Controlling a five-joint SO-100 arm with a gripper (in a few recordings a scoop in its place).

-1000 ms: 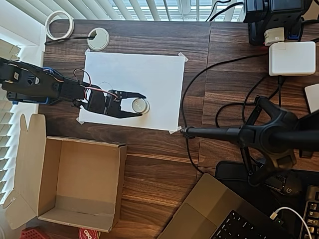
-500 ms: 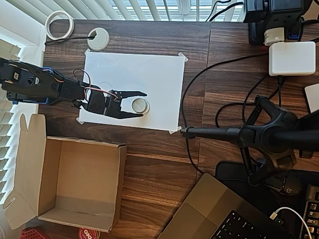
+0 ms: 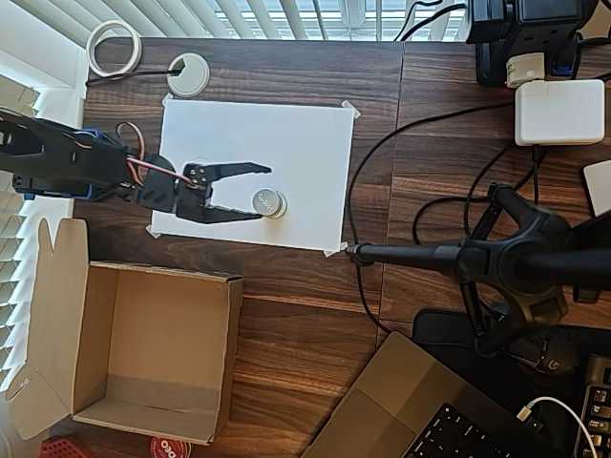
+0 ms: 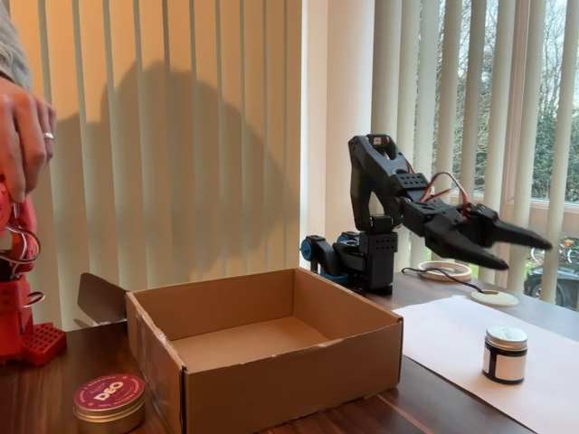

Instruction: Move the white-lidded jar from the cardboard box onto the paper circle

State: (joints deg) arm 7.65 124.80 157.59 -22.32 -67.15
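The white-lidded jar (image 3: 269, 202) (image 4: 505, 353) stands upright on the taped white paper sheet (image 3: 296, 153) (image 4: 452, 330). No pencil line of the paper circle shows around the jar. My gripper (image 3: 265, 192) (image 4: 526, 255) is open and holds nothing. In the fixed view it hangs well above the jar, fingers pointing right. Seen from overhead, its two fingertips sit on either side of the jar's left half. The cardboard box (image 3: 162, 343) (image 4: 271, 362) lies open and empty, below and left of the paper in the overhead view.
A white grommet with a cable (image 3: 188, 74) lies above the paper. A red-lidded tin (image 3: 170, 447) (image 4: 109, 398) sits by the box. A black stand (image 3: 496, 258), cables, a white charger (image 3: 558, 112) and a laptop (image 3: 420, 410) crowd the right side.
The gripper has left the jar: it pulled back to the left, rose, and its jaws spread wider. The jar stays on the paper.
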